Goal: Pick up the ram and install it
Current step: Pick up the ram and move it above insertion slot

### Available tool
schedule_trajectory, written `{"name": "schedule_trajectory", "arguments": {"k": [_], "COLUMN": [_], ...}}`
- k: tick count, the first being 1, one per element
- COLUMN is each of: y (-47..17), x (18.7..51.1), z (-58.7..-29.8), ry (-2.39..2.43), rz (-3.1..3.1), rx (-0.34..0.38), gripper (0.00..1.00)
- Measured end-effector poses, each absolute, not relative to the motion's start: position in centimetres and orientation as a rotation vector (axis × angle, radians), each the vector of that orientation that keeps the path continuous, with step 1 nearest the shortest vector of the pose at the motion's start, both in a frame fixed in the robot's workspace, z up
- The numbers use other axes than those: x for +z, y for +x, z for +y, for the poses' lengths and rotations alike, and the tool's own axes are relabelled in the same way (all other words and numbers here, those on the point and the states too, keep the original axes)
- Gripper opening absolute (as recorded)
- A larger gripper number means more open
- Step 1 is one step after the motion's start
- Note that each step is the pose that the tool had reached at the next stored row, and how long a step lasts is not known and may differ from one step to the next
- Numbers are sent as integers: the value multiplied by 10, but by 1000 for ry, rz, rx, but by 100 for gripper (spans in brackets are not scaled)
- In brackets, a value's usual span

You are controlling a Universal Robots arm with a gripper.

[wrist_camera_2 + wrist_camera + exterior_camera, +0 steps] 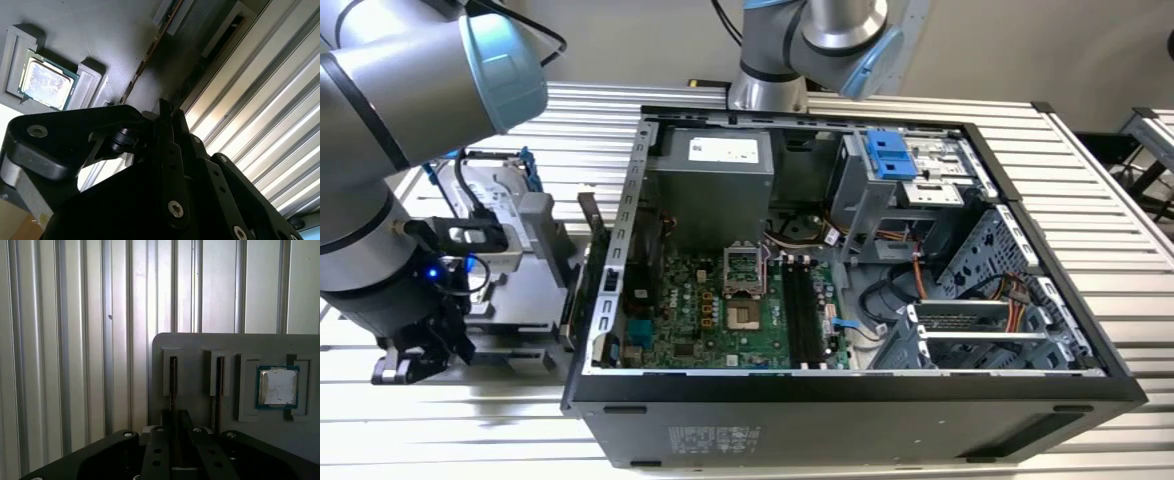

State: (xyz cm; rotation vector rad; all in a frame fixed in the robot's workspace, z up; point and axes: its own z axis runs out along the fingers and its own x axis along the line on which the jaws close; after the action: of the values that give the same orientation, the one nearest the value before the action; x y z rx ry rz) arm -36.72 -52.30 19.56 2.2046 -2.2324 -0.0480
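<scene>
Two ram sticks stand on edge in slots of a grey holder plate point(200, 345): one ram point(172, 382) in the slot nearest the plate's edge, another point(218, 382) beside it. The second wrist view shows a ram's thin edge point(145, 60) running across the plate point(115, 30). My gripper point(176, 414) point(167, 107) has its fingers drawn together at the near end of the edge slot. Whether they pinch that stick is hidden. In the exterior view the gripper point(411, 362) hangs low at the left, near the table, beside the holder point(520, 300).
A processor chip point(277, 386) point(46, 80) lies in a pocket of the same plate. The open computer case point(854, 390) fills the middle of the slatted table, its black memory slots point(803, 310) on the green board. A second arm's base point(767, 90) stands behind the case.
</scene>
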Motion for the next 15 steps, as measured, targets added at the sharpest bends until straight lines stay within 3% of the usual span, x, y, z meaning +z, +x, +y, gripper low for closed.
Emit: {"name": "schedule_trajectory", "arguments": {"k": [15], "y": [-367], "x": [196], "z": [-523], "ry": [2204], "rz": [-2232], "rx": [-48], "gripper": [0]}}
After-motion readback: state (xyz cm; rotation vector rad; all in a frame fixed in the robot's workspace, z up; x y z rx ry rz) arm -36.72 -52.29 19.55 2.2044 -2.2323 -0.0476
